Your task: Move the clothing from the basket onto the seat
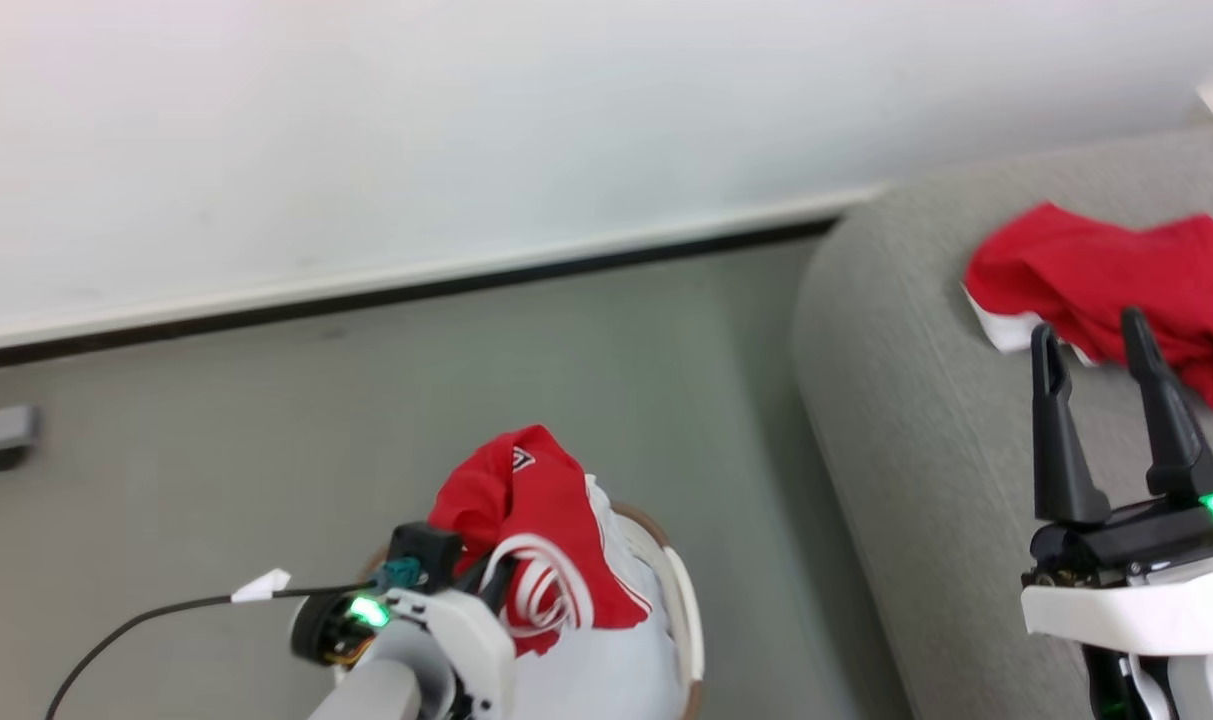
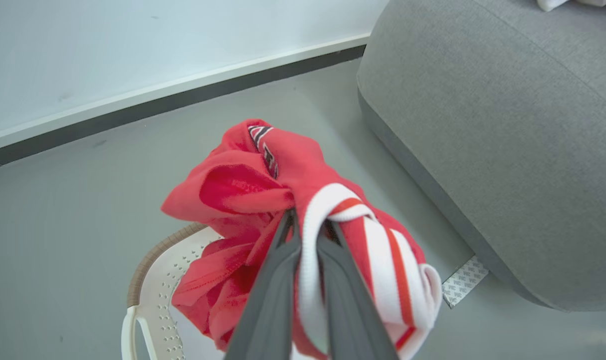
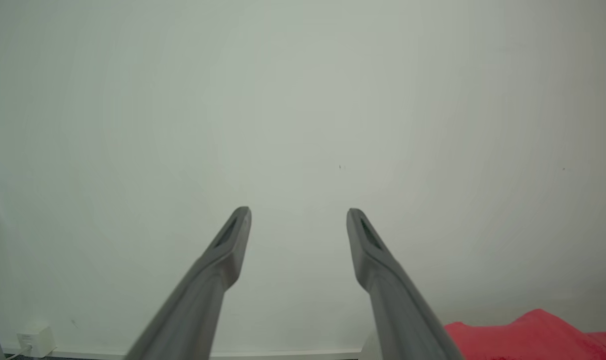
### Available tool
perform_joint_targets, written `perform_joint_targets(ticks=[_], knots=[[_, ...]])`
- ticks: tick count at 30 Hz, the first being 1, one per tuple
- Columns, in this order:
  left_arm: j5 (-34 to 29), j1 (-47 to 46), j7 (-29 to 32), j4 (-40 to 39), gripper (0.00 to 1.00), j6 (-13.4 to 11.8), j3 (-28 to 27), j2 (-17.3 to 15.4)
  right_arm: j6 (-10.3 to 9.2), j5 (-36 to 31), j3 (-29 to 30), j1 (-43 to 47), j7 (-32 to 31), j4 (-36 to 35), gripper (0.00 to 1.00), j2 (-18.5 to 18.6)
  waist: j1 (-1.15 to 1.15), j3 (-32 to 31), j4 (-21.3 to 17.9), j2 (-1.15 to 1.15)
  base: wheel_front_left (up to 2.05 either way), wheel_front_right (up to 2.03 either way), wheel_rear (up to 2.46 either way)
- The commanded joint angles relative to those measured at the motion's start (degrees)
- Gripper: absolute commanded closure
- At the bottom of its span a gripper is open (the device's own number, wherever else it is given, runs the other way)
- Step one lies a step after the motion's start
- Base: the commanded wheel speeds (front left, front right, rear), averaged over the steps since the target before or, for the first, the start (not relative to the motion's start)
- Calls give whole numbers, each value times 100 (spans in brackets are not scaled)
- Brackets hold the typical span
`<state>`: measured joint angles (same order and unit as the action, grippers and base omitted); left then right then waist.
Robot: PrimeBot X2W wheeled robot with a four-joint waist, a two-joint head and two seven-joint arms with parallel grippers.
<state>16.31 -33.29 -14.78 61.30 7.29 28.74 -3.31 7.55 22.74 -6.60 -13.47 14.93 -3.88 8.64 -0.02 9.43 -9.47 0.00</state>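
Here, the left end effector (image 2: 307, 225) was clamped shut on the striped red garment (image 2: 243, 185), holding it bunched over the basket (image 2: 155, 265) at the lower centre of the head view. The other red garment (image 1: 1116, 270) lay on the grey seat (image 1: 916, 420) at the upper right. The right end effector (image 1: 1091, 340) hovered over the seat just below that garment, its 2 fingers spread wide and gripping nothing.

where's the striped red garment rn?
Head view, lower centre: the striped red garment hangs pinched in the left gripper just above the basket, with the sofa off to its right.
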Motion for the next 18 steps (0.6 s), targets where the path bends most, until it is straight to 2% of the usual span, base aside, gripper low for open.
perform_joint_targets(ticks=[1, 10, 18], knots=[[104, 55, -39, -110, 100, 9, 9, 12, -13, -51, 12, 89, -11, 7, 0, 14, 2, -305, 313, 0, 0, 0, 0], [133, 218, 1, -1813, 100, -225, -36, -99, -13, -86, -211, 408, -106, 52, 0, -117, 2, -665, 590, 0, 0, 0, 0], [55, 410, 663, -4124, 100, -632, -128, -451, -13, -127, -459, 596, -116, 110, 0, -240, 2, -832, 648, 0, 0, 0, 0]])
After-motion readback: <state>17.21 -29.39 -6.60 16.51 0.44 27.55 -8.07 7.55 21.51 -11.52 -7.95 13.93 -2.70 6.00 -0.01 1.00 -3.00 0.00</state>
